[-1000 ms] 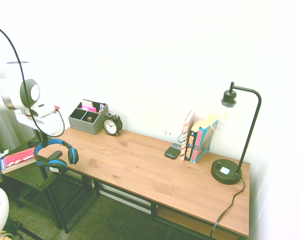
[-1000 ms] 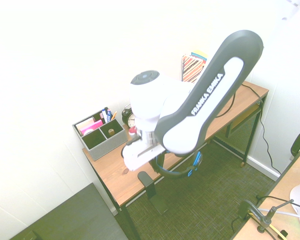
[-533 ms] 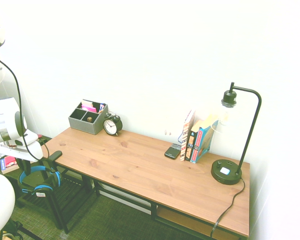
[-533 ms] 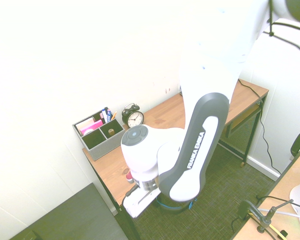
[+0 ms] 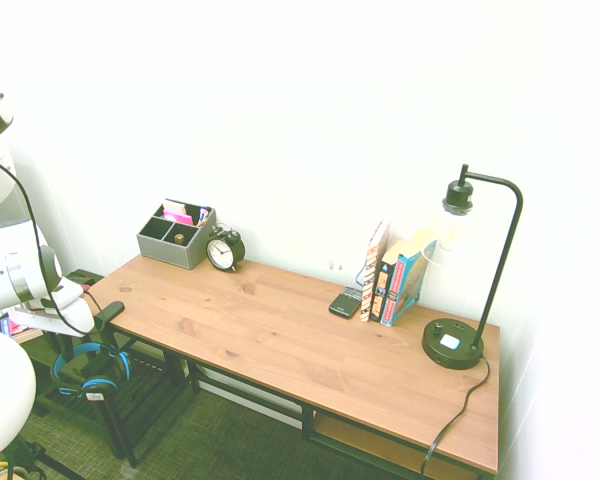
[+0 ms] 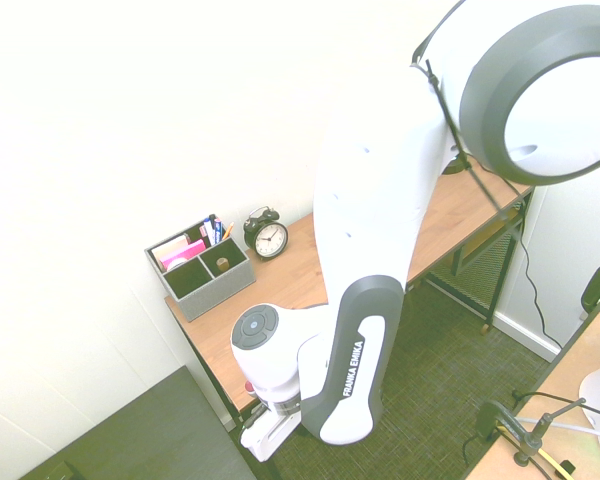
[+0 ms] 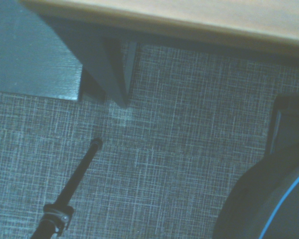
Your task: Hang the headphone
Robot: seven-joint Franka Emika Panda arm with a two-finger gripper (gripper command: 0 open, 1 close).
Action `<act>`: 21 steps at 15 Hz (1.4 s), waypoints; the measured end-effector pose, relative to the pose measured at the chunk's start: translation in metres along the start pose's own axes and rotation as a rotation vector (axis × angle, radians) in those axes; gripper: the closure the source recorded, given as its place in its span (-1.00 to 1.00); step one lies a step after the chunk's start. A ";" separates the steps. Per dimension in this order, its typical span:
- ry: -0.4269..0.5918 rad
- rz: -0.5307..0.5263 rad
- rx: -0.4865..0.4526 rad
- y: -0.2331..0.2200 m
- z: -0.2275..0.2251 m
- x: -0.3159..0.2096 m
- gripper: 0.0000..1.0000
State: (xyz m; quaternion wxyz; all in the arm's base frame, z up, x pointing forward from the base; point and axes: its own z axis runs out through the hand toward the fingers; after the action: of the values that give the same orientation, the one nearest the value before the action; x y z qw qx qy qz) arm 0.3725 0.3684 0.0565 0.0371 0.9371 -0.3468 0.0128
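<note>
Headphone low, off the desk's left end

The headphone (image 5: 88, 368) hangs beneath the gripper (image 5: 68, 325), headband up, cups down, beside the black hook (image 5: 108, 311) at the desk (image 5: 280, 330) corner (fingers hidden, evidently closed on the band).

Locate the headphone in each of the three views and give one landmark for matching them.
First exterior view: the headphone is at lower left, below the desk's end.
Second exterior view: not visible; the arm blocks the spot past the desk's near end.
Wrist view: a dark ear cup with a blue rim in the picture's lower right corner.
Shared landmark: the alarm clock, exterior views only.
</note>
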 end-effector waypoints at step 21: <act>-0.164 -0.084 0.070 0.030 -0.107 0.076 -1.00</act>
State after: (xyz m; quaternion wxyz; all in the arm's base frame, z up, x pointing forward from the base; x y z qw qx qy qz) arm 0.4109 0.3042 0.1687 -0.0237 0.9495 -0.3082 -0.0533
